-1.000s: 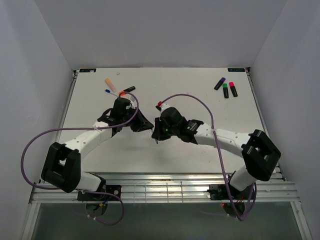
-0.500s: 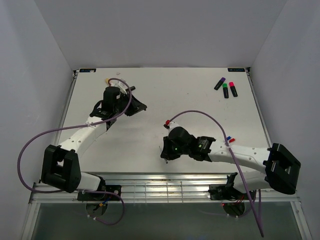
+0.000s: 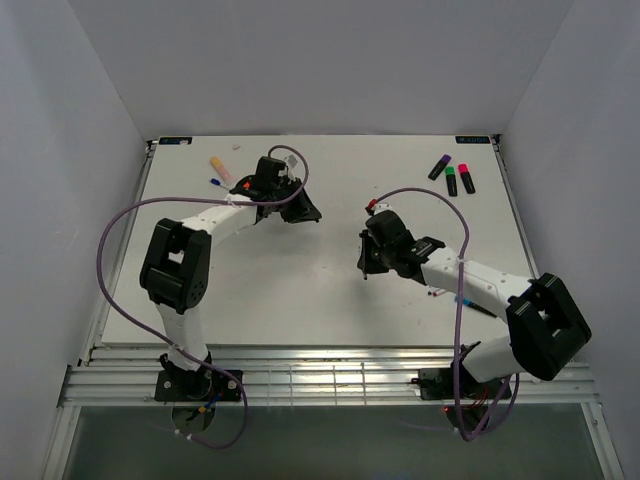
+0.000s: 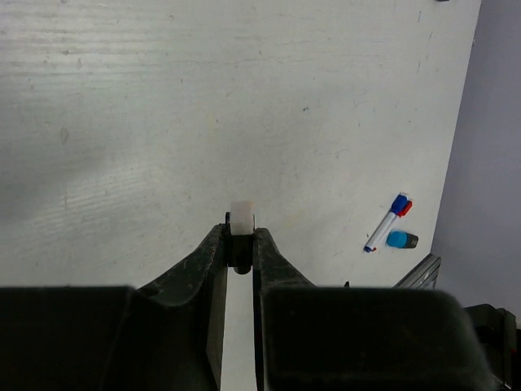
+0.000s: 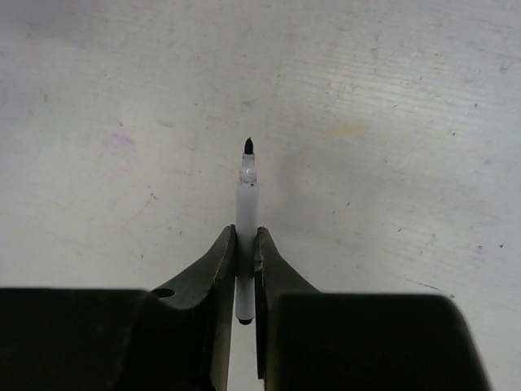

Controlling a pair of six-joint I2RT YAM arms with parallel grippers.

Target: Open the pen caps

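White plastic shows between the pressed-together fingers of the right gripper point(image 5: 246, 244): it is clenched on a thin white pen point(image 5: 246, 204) whose bare black tip sticks out past the fingertips, above the scuffed white table point(image 5: 391, 106) with nothing else close to it in the wrist view. The left gripper point(image 4: 241, 244) is likewise clamped, pinching a small black cap point(image 4: 242, 218) at the very ends of its fingers. Ahead of it lies a wide stretch of bare board. Further out, two thin pens, one blue-capped and one red-capped, and a black highlighter with a blue cap point(image 4: 401, 239) lie just beside each other, close to the table's edge where the grey wall begins. From above, the left gripper point(image 3: 308, 213) sits near the middle of the table and the right gripper point(image 3: 366, 266) a little to the right and nearer, a short gap apart, with open board between them and toward the near edge. An orange highlighter point(image 3: 221, 168) and a thin blue-capped pen point(image 3: 218, 184) lie near the far left corner, behind the left arm. Purple point(image 3: 439, 166), green point(image 3: 451, 181) and pink point(image 3: 466, 178) highlighters, caps on, cluster near the far right corner.
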